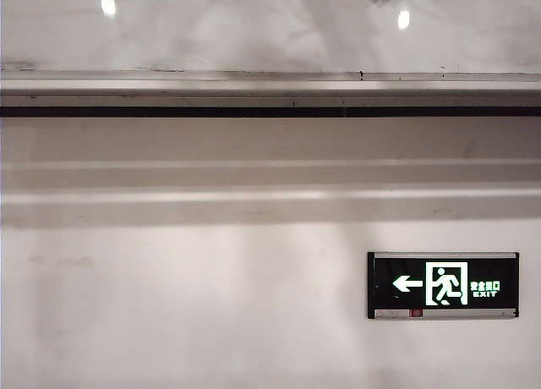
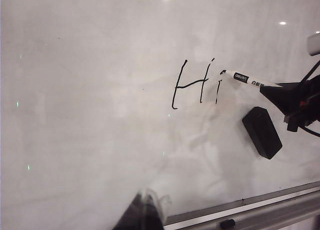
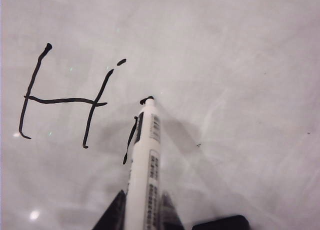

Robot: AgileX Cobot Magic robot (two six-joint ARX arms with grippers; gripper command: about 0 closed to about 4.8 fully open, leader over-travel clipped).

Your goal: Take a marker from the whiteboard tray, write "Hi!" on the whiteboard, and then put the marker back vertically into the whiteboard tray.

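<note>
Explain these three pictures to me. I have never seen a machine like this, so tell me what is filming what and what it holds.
This is a two-armed robot, each arm ending in a two-finger gripper. The exterior view looks at the wall: the whiteboard tray and an exit sign. The left wrist view looks past the left gripper, which holds nothing, at the whiteboard, where an eraser sticks. The right wrist view sits just behind the right gripper, shut on the marker. The marker's tip is at the board beside a handwritten "Hi".
</note>
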